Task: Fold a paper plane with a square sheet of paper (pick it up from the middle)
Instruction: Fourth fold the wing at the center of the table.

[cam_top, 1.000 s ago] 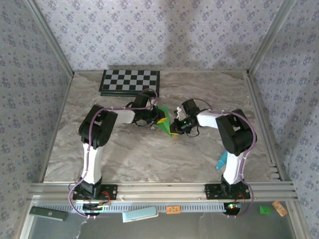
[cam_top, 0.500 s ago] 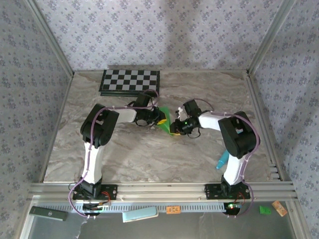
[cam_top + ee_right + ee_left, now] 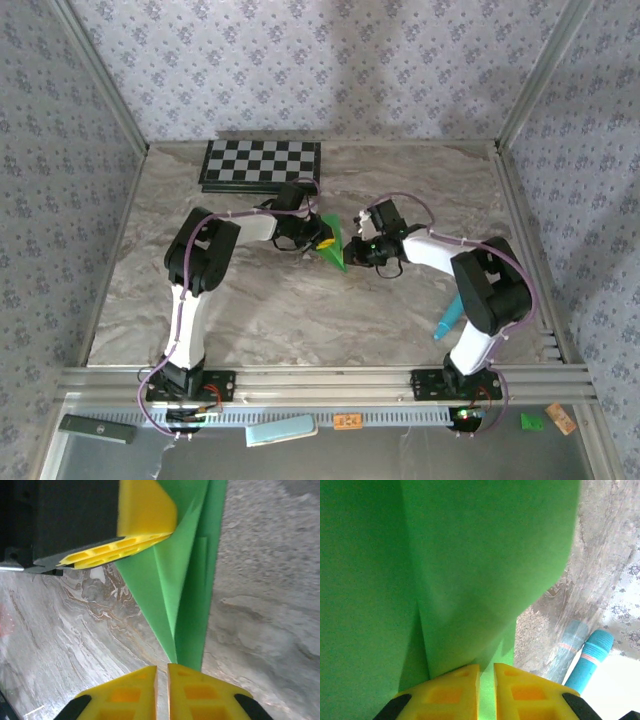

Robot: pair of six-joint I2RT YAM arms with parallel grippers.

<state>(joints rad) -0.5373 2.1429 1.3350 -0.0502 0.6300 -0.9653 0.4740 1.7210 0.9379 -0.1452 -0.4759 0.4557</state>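
- Just on the near side of the checkerboard (image 3: pixel 260 163), off its right corner, both pincers meet over the paper plane (image 3: pixel 333 243) on the desk (image 3: pixel 250 300).
- Key relation: the plane's long axis runs away from the checkerboard, wide end toward it and point away.
- The left pincer (image 3: pixel 322 240) comes in on the plane's left side at about mid-length. The right pincer (image 3: pixel 350 258) comes in from the right, at the end farther from the checkerboard.
- Left pincer: in the left wrist view the yellow fingers (image 3: pixel 450 685) are closed to a slit with green showing in it, so it is pressing on the paper, not clamped on it.
- Right pincer: the jaws are almost together, with only a thin slit between them.
- The plane's point ends right at the right pincer's fingertips and seems to lie under one finger rather than in the slit. I can't tell for sure whether any paper is nipped; probably not.
- Both arms are equally close. The left is pressing on the paper, so the right looks like the free one to press or crease along that axis.
- Look of the plane: bright green narrow wedge with layered flaps and a lengthwise crease. One flap is lifted off the desk, not flat. I'd call it part-folded.
- The teal marker (image 3: pixel 447 320) is well apart, much farther from the checkerboard.
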